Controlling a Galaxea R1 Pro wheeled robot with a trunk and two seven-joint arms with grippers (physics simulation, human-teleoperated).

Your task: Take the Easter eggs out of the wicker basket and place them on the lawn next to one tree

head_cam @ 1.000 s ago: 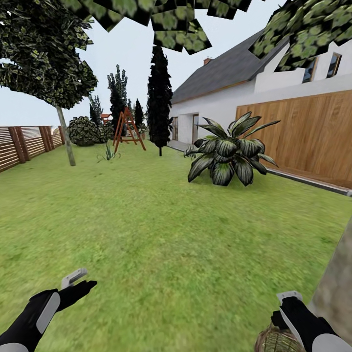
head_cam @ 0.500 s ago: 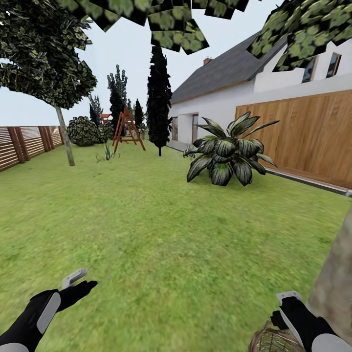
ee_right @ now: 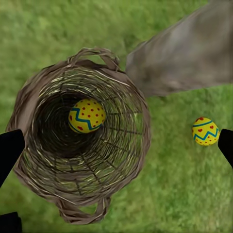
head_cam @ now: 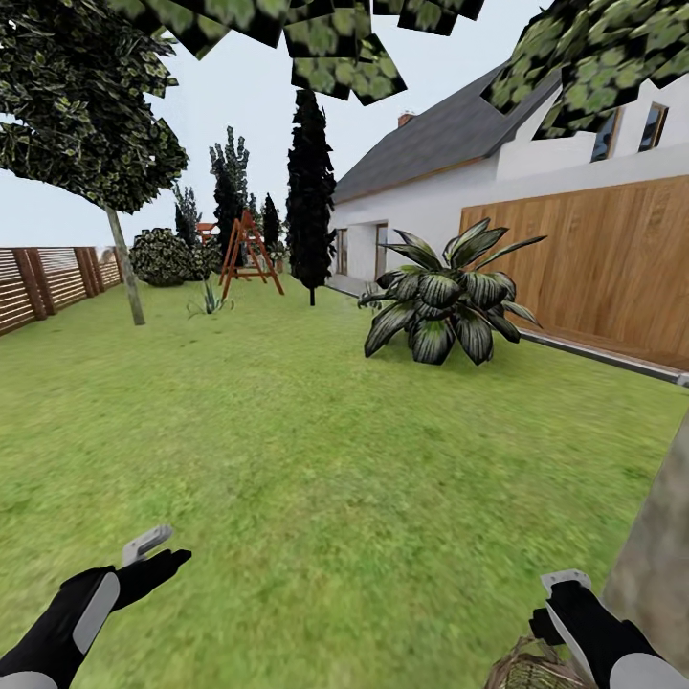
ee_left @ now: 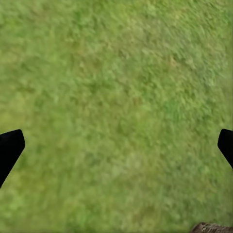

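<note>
Our view has drifted slightly right since a second ago, so the basket (head_cam: 536, 670) shows a little further left at the bottom edge; the arms look unchanged. Under our right claw (ee_right: 116, 145), its fingers spread, the basket (ee_right: 34, 97) holds one egg (ee_right: 86, 116). A second egg (ee_right: 205, 131) lies on the lawn (ee_right: 184, 194) near the tree trunk (ee_right: 189, 53). Our left claw (ee_left: 116, 145) is spread over grass (ee_left: 116, 97).

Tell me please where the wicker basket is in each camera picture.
Head view: wicker basket at the bottom edge, right of middle.
Right wrist view: basket central, seen from above.
Left wrist view: brown sliver at an edge, probably it.
Shared landmark: grey tree trunk beside it.
</note>
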